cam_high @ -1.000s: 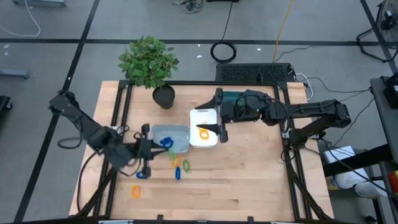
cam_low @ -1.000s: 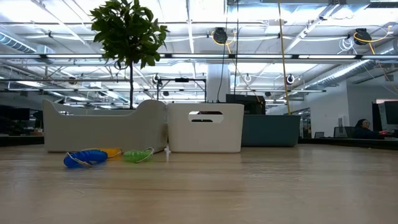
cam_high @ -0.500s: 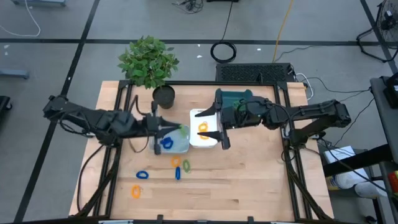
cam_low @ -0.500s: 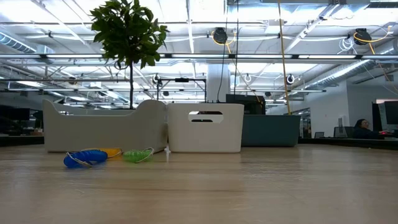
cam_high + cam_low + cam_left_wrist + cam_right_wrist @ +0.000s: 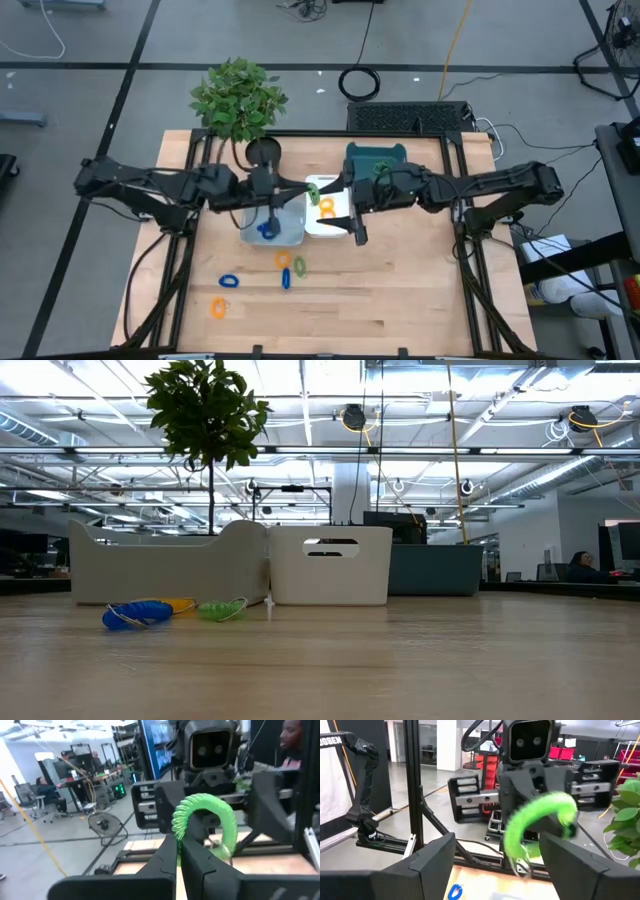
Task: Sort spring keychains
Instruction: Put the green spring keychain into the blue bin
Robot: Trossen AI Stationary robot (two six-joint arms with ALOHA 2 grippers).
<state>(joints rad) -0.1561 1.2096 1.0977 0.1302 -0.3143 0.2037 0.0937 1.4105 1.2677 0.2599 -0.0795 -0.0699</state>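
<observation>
My left gripper (image 5: 298,196) reaches across above the two trays and is shut on a green spring keychain (image 5: 311,192), which is also in the left wrist view (image 5: 205,819) and the right wrist view (image 5: 540,817). My right gripper (image 5: 350,214) hovers open over the white tray (image 5: 338,228), facing the left one, with the green coil just in front of its fingers and untouched. Orange keychains (image 5: 326,207) lie in the white tray and blue ones (image 5: 266,229) in the grey tray (image 5: 290,236). Several loose keychains (image 5: 286,270) lie flat on the table. My left gripper pinches the green keychain between its two fingers at one spot on the coiled ring (image 5: 178,831). The fingers lie about level, pointing toward the table's right. The coil is lifted clear and arches beyond the fingertips, its small metal ring (image 5: 522,866) dangling below.
A potted plant (image 5: 240,100) stands at the table's far edge behind the trays. A dark green box (image 5: 375,157) sits beyond the white tray. More loose keychains lie near the front left: blue (image 5: 229,281) and orange (image 5: 219,309). In the low view the trays (image 5: 230,565) stand behind three keychains (image 5: 137,613).
My left gripper rose further from high over the grey tray's near edge, swung toward the far edge and rightward over the trays, and now holds the green keychain close to my right gripper. My right gripper shifted slightly toward the near edge.
</observation>
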